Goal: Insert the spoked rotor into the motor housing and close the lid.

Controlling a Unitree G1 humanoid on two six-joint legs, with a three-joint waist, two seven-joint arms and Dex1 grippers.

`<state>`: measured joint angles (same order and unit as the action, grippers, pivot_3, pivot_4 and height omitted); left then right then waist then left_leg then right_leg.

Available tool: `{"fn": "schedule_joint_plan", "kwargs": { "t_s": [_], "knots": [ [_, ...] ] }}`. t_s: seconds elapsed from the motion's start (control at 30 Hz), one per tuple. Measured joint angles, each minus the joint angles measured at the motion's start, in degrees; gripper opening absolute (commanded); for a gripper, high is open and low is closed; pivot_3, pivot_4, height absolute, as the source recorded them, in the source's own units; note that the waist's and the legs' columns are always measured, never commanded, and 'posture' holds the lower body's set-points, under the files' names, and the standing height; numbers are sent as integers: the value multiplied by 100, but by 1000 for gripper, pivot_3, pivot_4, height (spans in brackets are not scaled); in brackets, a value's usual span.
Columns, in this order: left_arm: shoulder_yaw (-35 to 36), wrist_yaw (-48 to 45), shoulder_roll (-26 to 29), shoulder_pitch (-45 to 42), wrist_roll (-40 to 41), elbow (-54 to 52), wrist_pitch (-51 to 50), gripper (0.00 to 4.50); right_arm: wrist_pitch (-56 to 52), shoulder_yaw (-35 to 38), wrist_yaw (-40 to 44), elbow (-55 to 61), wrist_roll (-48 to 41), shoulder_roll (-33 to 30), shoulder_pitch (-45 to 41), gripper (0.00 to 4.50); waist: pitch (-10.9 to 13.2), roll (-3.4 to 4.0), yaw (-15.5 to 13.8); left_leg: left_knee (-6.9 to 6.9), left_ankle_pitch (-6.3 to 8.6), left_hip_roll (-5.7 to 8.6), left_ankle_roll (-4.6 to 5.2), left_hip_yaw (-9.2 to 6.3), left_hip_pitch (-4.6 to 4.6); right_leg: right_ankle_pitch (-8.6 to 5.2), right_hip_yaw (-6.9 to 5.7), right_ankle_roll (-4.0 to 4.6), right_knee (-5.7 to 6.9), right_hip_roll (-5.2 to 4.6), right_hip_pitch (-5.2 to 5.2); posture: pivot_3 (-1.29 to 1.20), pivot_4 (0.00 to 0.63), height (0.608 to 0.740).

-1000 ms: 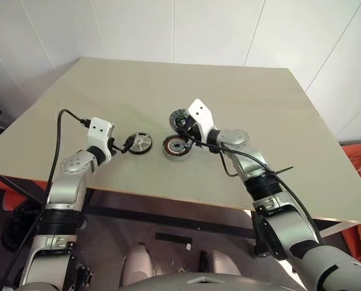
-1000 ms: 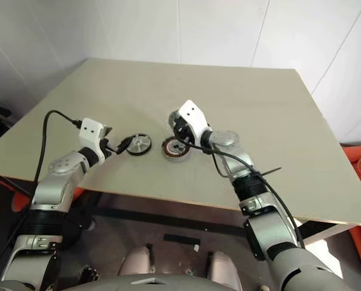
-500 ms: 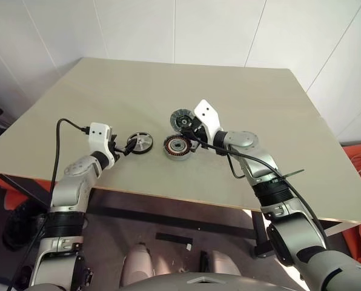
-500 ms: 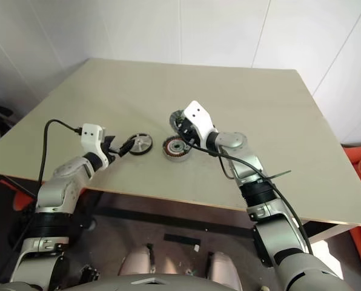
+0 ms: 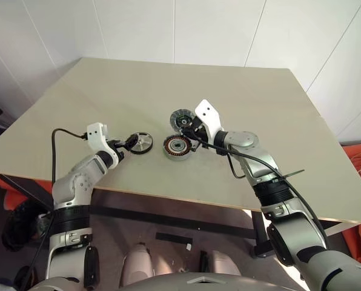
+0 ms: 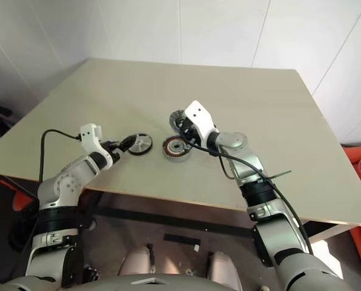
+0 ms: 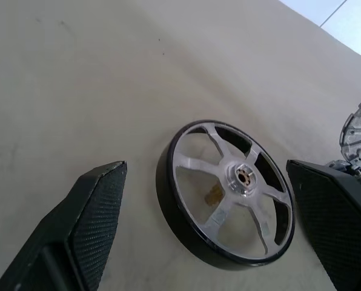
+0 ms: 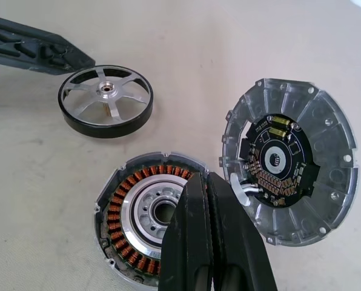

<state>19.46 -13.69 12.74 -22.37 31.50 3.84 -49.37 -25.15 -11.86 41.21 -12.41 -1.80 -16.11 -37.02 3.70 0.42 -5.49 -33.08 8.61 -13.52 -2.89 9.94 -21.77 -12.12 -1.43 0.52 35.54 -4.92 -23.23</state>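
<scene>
- The big tan table [image 5: 241,121] holds all three motor parts near its front edge, same as a second ago.
- The left arm has changed most: its elbow has dropped and the wrist has rolled over, so the white camera block now sits lower.
- The right arm has hardly moved.
- The left gripper [image 5: 125,144] is wide open, one finger [image 7: 92,221] on each side of the spoked rotor [image 7: 226,191]. It grips nothing yet.
- The right gripper [image 8: 209,239] is pressed shut with nothing in it. It hangs over the far right rim of the motor housing [image 8: 145,212] and hides part of it.
- The spoked rotor lies flat on the table, left of the motor housing, in the same spot as before.
- The lid [image 8: 289,160] leans up beside the housing; its inner face shows a dark round board. The right wrist hides part of it in the head views.
- The left wrist view cuts off both left fingers.
</scene>
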Motion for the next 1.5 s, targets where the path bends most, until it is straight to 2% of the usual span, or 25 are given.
{"fn": "schedule_joint_plan", "kwargs": {
  "t_s": [0.13, 0.37, 0.7, 0.97, 1.0, 1.23, 1.5],
  "knots": [
    [-22, 134, 39, 6, 78, -27, -439, 4500, 10, 10, 8, -44, -34, -29, -1, 29, 0, 0, -1, 0, 0, 0, 0, 0, 0, 0, 0, 0, 0, 0, 0, 0, 0, 740],
    [33, 258, 40, 23, 179, -240, -923, 4500, 9, 309, 244, -23, -140, -652, 3, 29, 0, -1, -12, 0, 0, 4, 1, -2, 2, 0, 0, -1, -7, -2, 7, 0, 0, 740],
    [624, 415, -433, -121, 592, 20, -915, 4500, 4, 386, 302, 1, -163, -822, 174, 29, 0, -2, -24, -2, 0, 8, 2, -2, 1, 0, -1, -2, -8, -4, 10, 0, 0, 740],
    [870, 529, -528, -384, 761, 497, -684, 4500, -35, 385, 363, 195, -191, -821, 227, 29, 0, -2, -22, -2, 0, 7, 2, -4, 1, 0, -2, -2, -9, -3, 10, 0, 0, 740],
    [884, 540, -532, -441, 760, 614, -612, 4092, -37, 385, 363, 195, -194, -821, 227, 0, 0, -2, -23, -2, 0, 7, 2, -4, 1, 0, -2, -2, -9, -3, 11, 0, 0, 740],
    [917, 583, -598, -448, 802, 848, -487, 2033, -38, 385, 354, 195, -222, -819, 227, 0, 1, -3, -22, -1, 1, 6, 3, -4, -2, 0, -4, -1, -13, -3, 11, 0, 0, 740],
    [911, 578, -595, -414, 890, 848, -506, 2033, -36, 379, 344, 196, -231, -809, 227, 0, 1, -3, -21, -2, 1, 7, 4, -4, -2, 0, -3, -1, -15, -4, 11, 0, 0, 740]
  ]
}}
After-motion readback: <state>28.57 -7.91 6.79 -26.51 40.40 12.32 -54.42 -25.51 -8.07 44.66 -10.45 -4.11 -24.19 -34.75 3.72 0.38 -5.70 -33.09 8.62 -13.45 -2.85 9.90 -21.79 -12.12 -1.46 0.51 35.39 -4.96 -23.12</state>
